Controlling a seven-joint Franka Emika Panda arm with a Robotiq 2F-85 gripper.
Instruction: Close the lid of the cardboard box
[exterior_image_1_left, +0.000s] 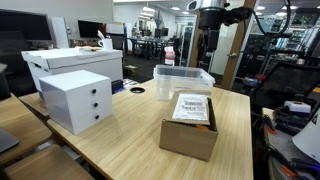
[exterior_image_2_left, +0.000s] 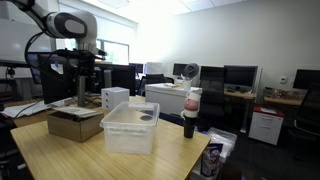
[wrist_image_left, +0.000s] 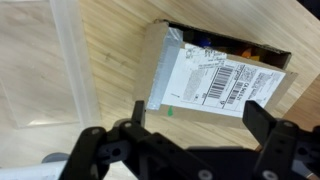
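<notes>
The small brown cardboard box (exterior_image_1_left: 188, 140) stands on the wooden table and also shows in an exterior view (exterior_image_2_left: 75, 124). Its lid (exterior_image_1_left: 192, 107), with a white printed label, lies almost flat over the top. In the wrist view the lid (wrist_image_left: 215, 75) leaves a dark gap (wrist_image_left: 235, 47) along one edge, where some contents show. My gripper (wrist_image_left: 200, 120) is open and empty. It hangs well above the box in both exterior views (exterior_image_1_left: 207, 45) (exterior_image_2_left: 82, 95) and touches nothing.
A clear plastic bin (exterior_image_1_left: 183, 78) stands beside the box, also in the wrist view (wrist_image_left: 40, 70). A white drawer unit (exterior_image_1_left: 75, 100) and a larger white box (exterior_image_1_left: 70, 62) stand further along the table. A stack of cups stands near the table edge.
</notes>
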